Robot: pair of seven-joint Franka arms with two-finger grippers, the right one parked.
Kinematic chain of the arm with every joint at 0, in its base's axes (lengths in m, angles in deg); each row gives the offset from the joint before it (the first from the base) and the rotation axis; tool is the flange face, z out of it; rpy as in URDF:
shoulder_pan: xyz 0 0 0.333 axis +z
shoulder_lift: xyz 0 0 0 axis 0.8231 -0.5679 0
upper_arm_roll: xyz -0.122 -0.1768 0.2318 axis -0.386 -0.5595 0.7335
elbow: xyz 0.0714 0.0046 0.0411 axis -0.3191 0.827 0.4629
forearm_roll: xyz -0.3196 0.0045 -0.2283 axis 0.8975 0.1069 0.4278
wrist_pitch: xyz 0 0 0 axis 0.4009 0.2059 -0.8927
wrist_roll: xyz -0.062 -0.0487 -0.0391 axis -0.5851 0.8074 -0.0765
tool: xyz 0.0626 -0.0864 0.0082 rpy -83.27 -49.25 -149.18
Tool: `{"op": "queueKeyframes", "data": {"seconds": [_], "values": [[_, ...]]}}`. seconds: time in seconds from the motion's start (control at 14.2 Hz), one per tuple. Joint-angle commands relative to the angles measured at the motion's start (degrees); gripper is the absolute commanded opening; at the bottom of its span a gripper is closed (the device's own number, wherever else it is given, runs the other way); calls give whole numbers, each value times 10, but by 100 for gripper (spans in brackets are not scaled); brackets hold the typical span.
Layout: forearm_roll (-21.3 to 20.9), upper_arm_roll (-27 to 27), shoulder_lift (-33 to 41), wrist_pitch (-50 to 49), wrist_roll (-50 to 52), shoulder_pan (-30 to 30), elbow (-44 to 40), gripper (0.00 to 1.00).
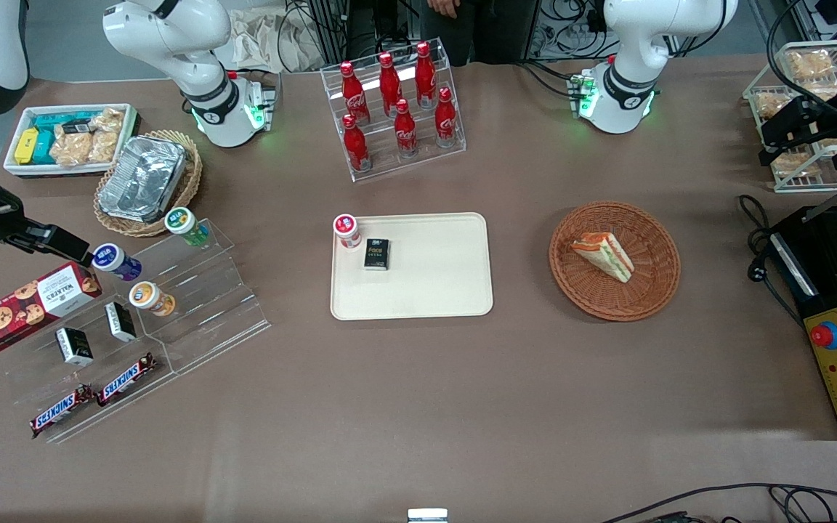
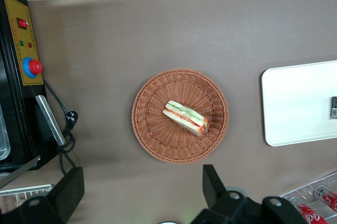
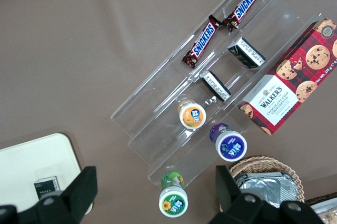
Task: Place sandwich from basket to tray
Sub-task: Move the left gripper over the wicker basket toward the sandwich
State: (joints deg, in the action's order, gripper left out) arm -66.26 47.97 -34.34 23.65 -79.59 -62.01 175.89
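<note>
The sandwich, a white-bread wedge with orange-red and green filling, lies on its side in the round reddish-brown wicker basket. The cream-beige tray lies flat beside the basket, toward the parked arm's end. My gripper hangs high above the table at the working arm's end, farther from the front camera than the basket. Its black fingers stand wide apart and open, with only bare table between them. Nothing touches the sandwich.
A red-lidded white jar and a small black box stand on the tray's corner. A black control unit with its cable sits beside the basket. A wire rack of bagged pastries and a cola bottle rack stand farther back.
</note>
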Motion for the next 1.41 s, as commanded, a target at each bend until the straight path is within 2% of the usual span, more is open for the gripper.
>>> {"op": "queueKeyframes", "data": {"seconds": [0.0,0.71,1.13,1.34], "values": [[6,0,8,-4,2,3,7,100],[-3,-1,7,0,6,-1,7,100],[4,-11,23,-8,293,-23,36,100],[13,-37,26,-9,432,-24,50,100]]}}
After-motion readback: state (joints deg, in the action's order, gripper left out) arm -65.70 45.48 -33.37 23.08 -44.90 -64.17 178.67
